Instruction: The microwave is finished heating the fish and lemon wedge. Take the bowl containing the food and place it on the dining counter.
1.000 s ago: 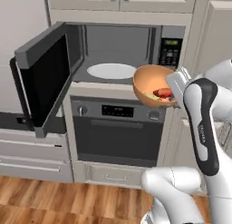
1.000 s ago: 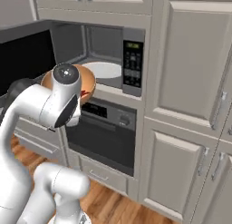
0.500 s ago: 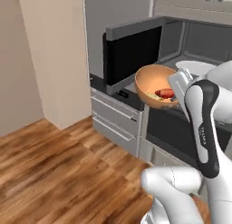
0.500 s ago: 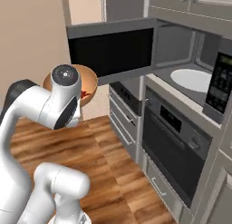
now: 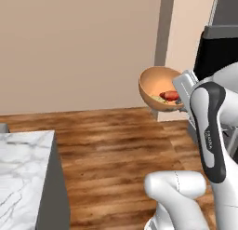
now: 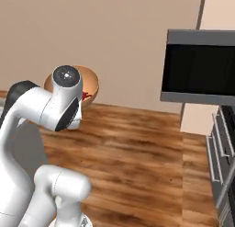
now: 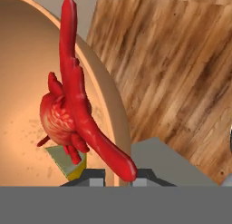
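Nearest, a corner of the dining counter [image 5: 21, 173] enters the left base view at lower left, mostly cut off. Above the wood floor [image 5: 111, 145], the gripper [image 5: 182, 95] is clamped on the near rim of the bowl [image 5: 155, 84], held aloft; its fingertips are largely hidden. Inside lie the fish [image 7: 74, 105] and, half hidden beneath it, the lemon wedge [image 7: 68, 160]. Beyond, the microwave [image 6: 199, 67] door shows, its cavity out of frame.
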